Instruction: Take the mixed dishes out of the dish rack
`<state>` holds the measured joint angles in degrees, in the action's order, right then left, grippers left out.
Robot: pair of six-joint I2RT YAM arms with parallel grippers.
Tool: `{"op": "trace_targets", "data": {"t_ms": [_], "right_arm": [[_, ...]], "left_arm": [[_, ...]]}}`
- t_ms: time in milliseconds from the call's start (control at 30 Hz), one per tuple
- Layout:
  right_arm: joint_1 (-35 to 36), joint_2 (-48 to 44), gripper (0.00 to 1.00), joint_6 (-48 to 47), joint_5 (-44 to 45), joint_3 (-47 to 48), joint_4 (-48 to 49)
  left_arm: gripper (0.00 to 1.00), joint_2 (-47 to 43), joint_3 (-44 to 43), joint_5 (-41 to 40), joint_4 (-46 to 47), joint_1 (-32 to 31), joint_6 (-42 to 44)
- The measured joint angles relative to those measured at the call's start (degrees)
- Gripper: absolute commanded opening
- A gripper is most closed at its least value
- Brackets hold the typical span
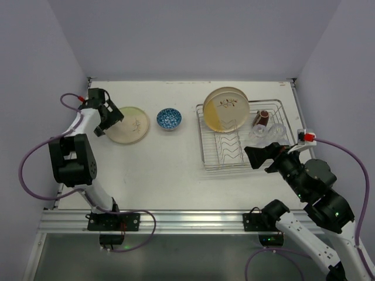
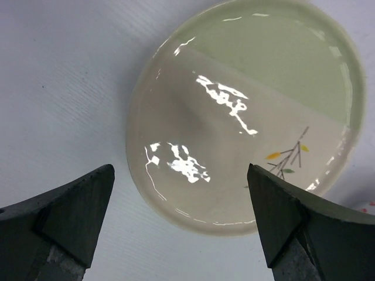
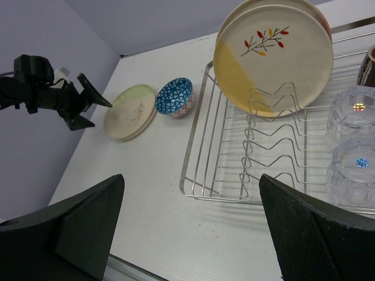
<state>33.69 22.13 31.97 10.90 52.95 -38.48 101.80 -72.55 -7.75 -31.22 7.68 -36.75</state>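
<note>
The matte white table (image 1: pixel 176 181) sits between plain lilac walls (image 1: pixel 176 35). At right stands the silver wire rack (image 1: pixel 203 146) with zigzag dividers, holding round glazed upright plates (image 1: pixel 225 108), a brown mug (image 1: pixel 262 118) and clear tumblers (image 1: pixel 272 133). Far left, a glossy flat plate (image 1: pixel 132 124) lies beside a blue-patterned bowl (image 1: pixel 169 119). The left gripper (image 1: pixel 111 124), jaws spread, hovers over that plate. The right gripper (image 1: pixel 261 159), also spread and empty, is near the rack.
</note>
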Motion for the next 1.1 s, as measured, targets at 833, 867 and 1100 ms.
{"op": "trace_targets", "data": {"t_ms": [833, 867, 1100], "right_arm": [[0.0, -3.54, 0.99, -2.34, 3.39, 3.26, -2.03], [0.0, -3.56, 0.99, -2.47, 3.72, 3.61, -2.4], [0.0, -4.46, 0.99, -3.06, 5.14, 3.91, -5.22]], "left_arm": [[0.97, 8.04, -42.29, 22.97, 6.51, -41.64, 34.69], [0.96, 10.16, -43.47, 25.09, 6.8, -41.9, 35.52], [0.91, 23.45, -55.1, 35.87, 6.32, -41.83, 37.46]]}}
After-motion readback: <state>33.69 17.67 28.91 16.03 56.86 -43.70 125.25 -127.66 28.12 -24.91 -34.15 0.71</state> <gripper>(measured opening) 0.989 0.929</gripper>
